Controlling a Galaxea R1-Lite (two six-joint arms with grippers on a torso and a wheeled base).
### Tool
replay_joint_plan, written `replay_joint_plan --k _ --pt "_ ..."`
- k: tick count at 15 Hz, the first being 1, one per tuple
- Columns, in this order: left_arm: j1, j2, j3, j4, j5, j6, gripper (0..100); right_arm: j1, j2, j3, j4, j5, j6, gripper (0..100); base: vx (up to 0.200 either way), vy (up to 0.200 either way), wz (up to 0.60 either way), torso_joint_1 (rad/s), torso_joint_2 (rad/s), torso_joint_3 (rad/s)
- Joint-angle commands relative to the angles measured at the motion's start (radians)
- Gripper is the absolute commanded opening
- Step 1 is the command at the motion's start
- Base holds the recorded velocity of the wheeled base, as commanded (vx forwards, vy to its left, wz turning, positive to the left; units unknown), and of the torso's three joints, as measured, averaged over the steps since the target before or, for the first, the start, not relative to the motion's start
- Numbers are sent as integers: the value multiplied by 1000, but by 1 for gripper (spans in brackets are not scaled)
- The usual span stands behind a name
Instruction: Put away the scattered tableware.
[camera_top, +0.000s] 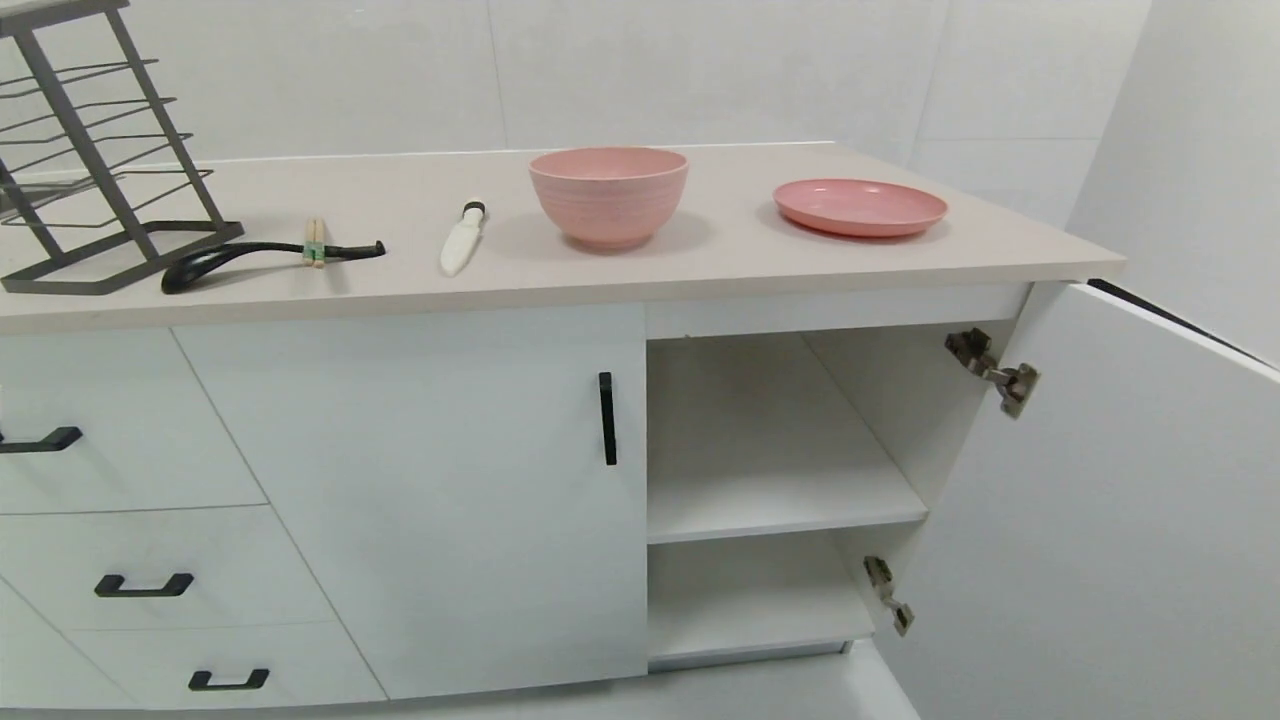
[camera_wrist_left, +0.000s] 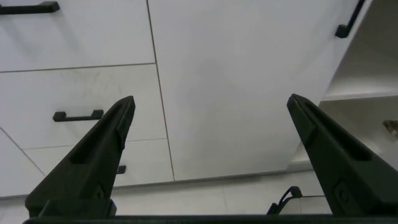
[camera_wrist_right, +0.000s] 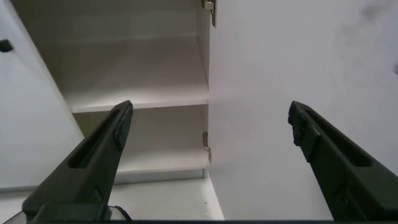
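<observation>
Big white cabinet (camera_top: 420, 500) first: its right-hand door (camera_top: 1100, 520) is swung wide, and the open compartment shows an upper shelf (camera_top: 770, 500) and a lower shelf (camera_top: 740, 600). The left door is closed, with drawers (camera_top: 130, 470) stacked beside it.

Up on the counter (camera_top: 760, 255), a dark wire rack (camera_top: 130, 262) sits at the far left. All the tableware is out on that top: the pink bowl (camera_top: 608, 195) stands upright near the middle, and the pink plate (camera_top: 860, 207) lies flat well to its right, above the open compartment. A black ladle (camera_top: 250, 257) lies by the rack's foot, chopsticks (camera_top: 316, 243) crossing its handle. A white knife (camera_top: 462, 240) lies between ladle and bowl.

Left gripper (camera_wrist_left: 210, 99) is spread wide, grasping nothing, facing the closed door. Right gripper (camera_wrist_right: 210, 106) is also spread, unloaded, facing the shelves.
</observation>
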Motion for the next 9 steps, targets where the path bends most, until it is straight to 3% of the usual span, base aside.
replay_joint_plan --k 1,2,7,9 --pt "0 2 0 0 0 0 100 1 1 0 0 1 0 100 200 0 0 2 2 7" --pt "0 2 0 0 -1 0 100 1 1 0 0 1 0 100 200 0 0 7 2 -2" --pt "0 2 0 0 -1 3 100 1 1 0 0 1 0 100 0 0 0 0 0 0" --pt "0 2 0 0 -1 3 100 1 1 0 0 1 0 100 0 0 0 146 -151 -32"
